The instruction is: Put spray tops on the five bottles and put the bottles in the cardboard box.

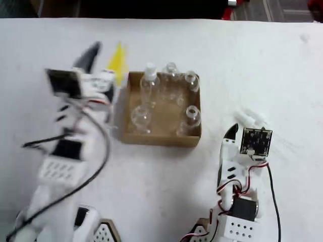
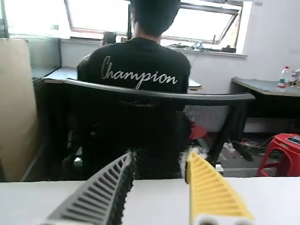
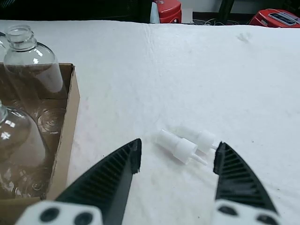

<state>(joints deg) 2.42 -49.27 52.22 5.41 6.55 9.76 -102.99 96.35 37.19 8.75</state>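
High view shows the box [image 1: 162, 140] in the middle of the counter [image 1: 262, 55], with five bottles [image 1: 193, 118] standing inside it. The back bottle [image 1: 150, 85] has a white spray top [image 1: 150, 68] on. The other four have bare necks.

Two loose tops [image 3: 180, 146] lie side by side on the counter, near the box. They are right in front of the right end effector [image 3: 177, 155]. It is spread wide and holds nothing, and the tops lie just ahead of the gap. The left end effector [image 2: 159, 161] is on the other side of the box, by a back corner. It is spread apart too and holds nothing.

The step now looks like picking up one top. To do it well, the right arm should go for the nearer top alone, so the second one does not get pushed away. It should pinch the thick middle, not the thin tip. Then it can turn the top upright over a bare neck and press it straight down.
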